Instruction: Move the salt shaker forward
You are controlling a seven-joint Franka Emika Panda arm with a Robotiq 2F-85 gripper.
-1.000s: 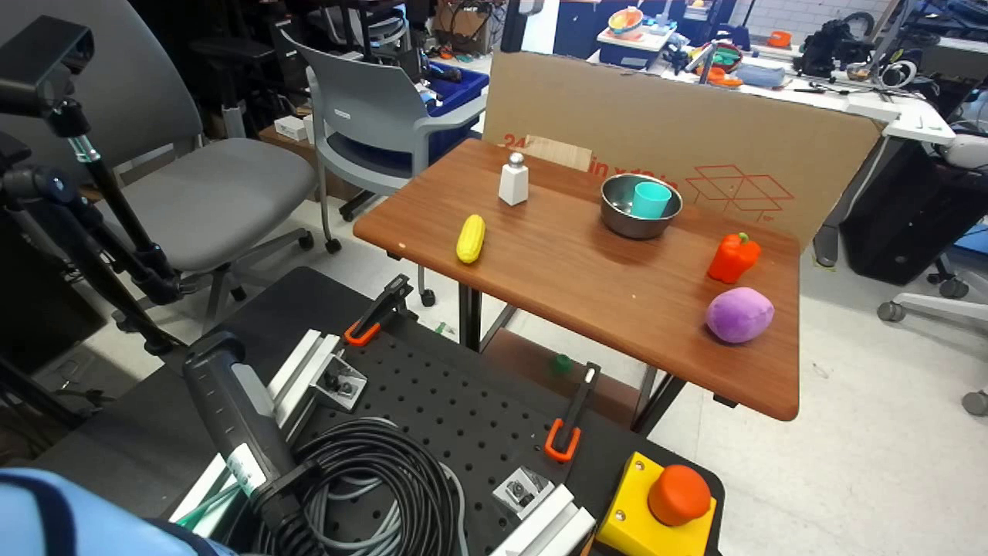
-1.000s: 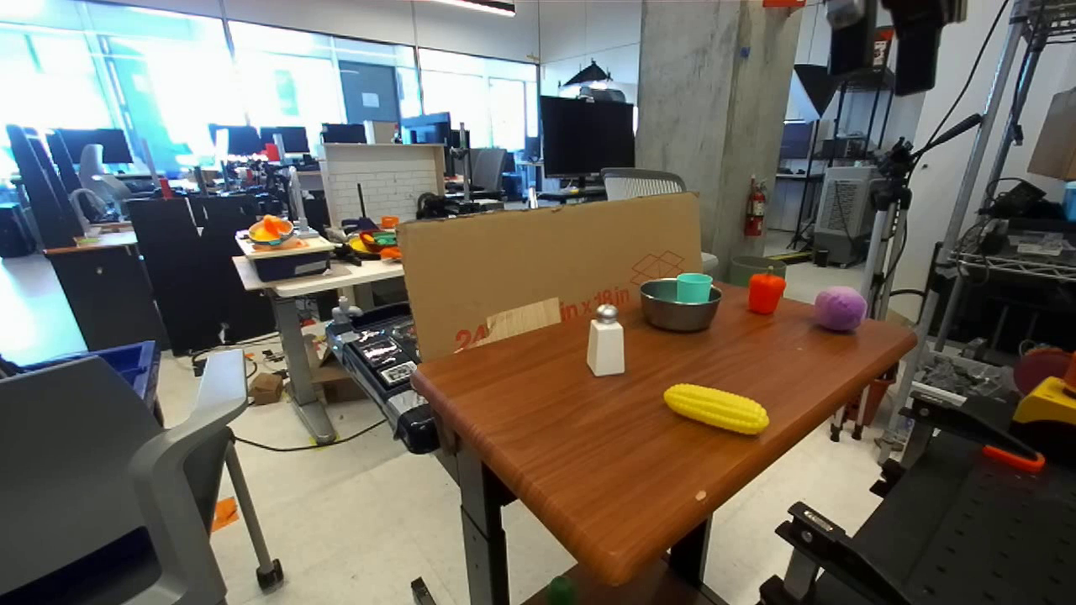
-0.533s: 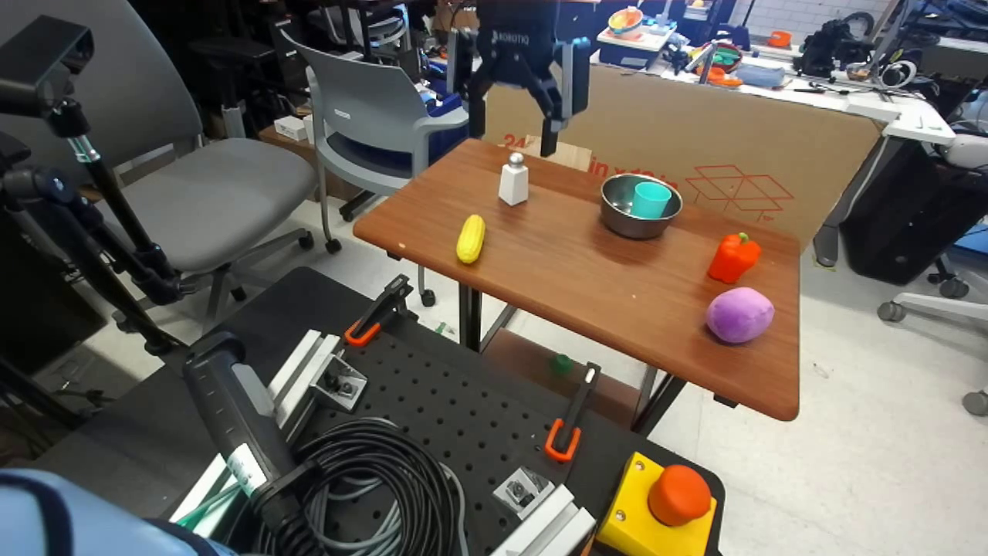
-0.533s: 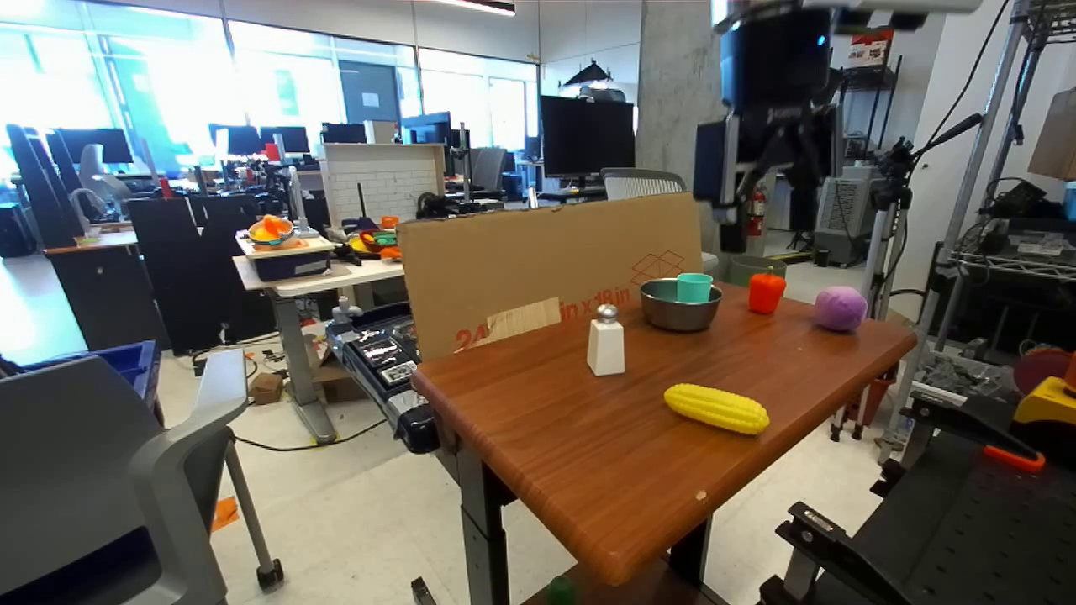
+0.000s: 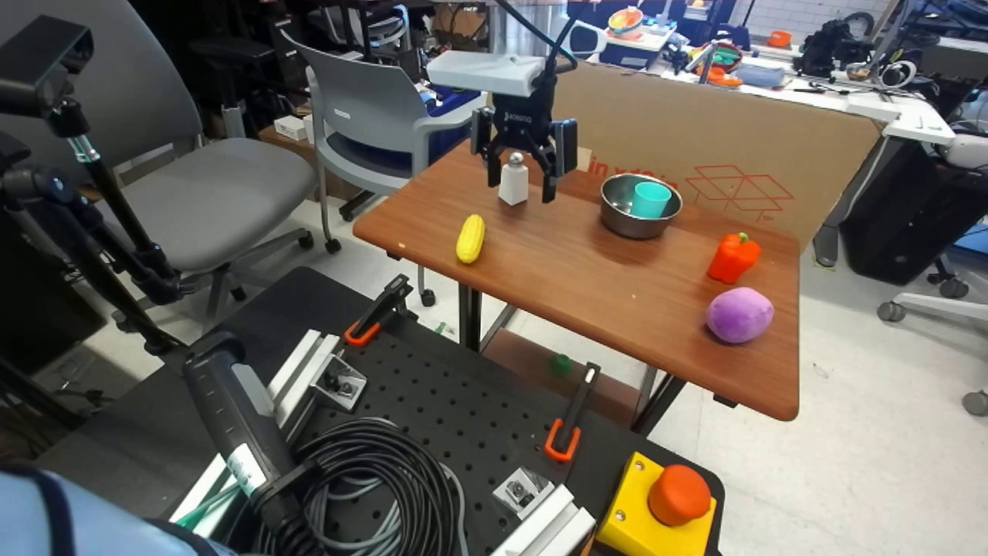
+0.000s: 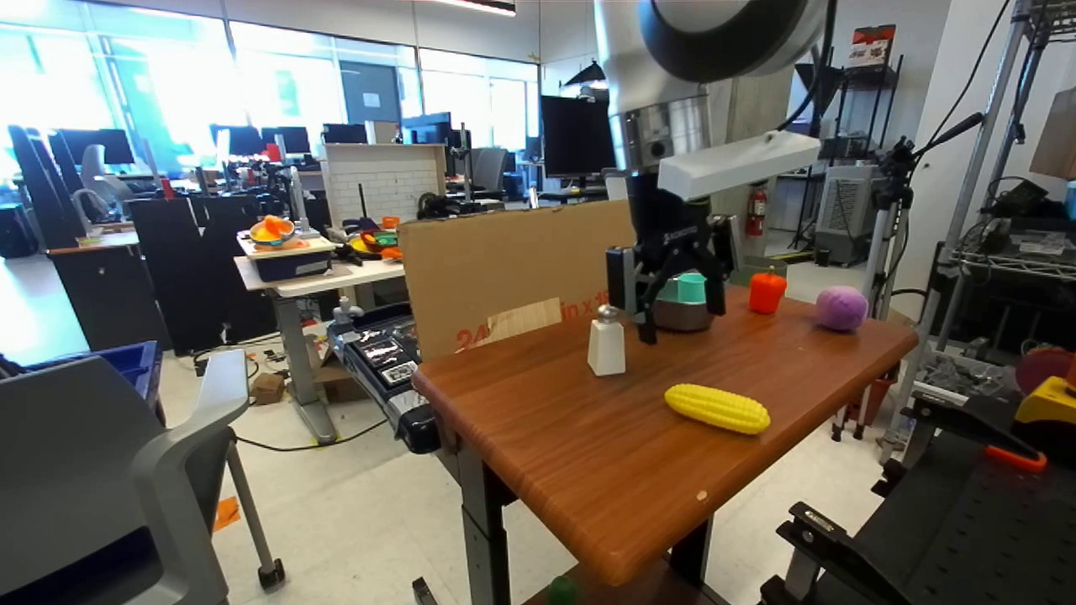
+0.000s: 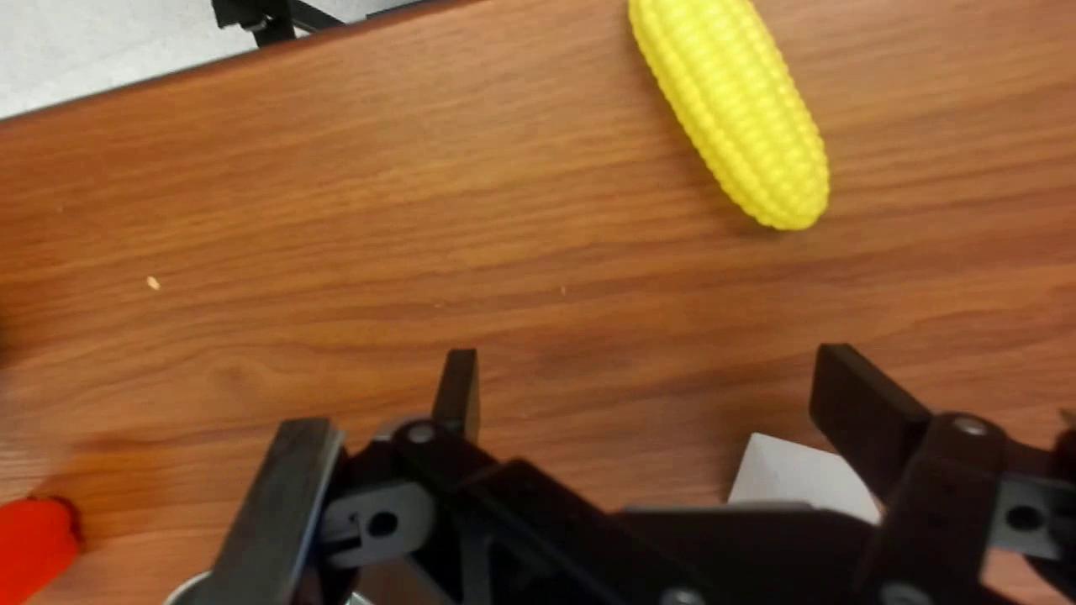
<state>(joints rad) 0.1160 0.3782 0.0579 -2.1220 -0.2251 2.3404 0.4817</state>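
The white salt shaker with a silver top (image 5: 513,185) stands upright on the brown table (image 5: 571,270); it shows in both exterior views (image 6: 606,351). My gripper (image 5: 522,190) is open and empty above the table, close to the shaker, with its fingers pointing down. In an exterior view the gripper (image 6: 681,323) hangs to the right of the shaker, apart from it. In the wrist view the open fingers (image 7: 646,357) frame bare wood, and part of the white shaker (image 7: 790,475) shows near the right finger. The rest of it is hidden behind the gripper there.
A yellow corn cob (image 5: 471,239) lies near the shaker. A metal bowl (image 5: 617,220) holds a teal cup (image 5: 651,200). An orange-red pepper (image 5: 733,259) and a purple ball (image 5: 739,315) sit at the far end. A cardboard sheet (image 5: 656,116) stands along the table's back edge.
The gripper has come down from above the table, from out of or at the edge of view, to beside the shaker. It stays open. The shaker and other objects have not moved.
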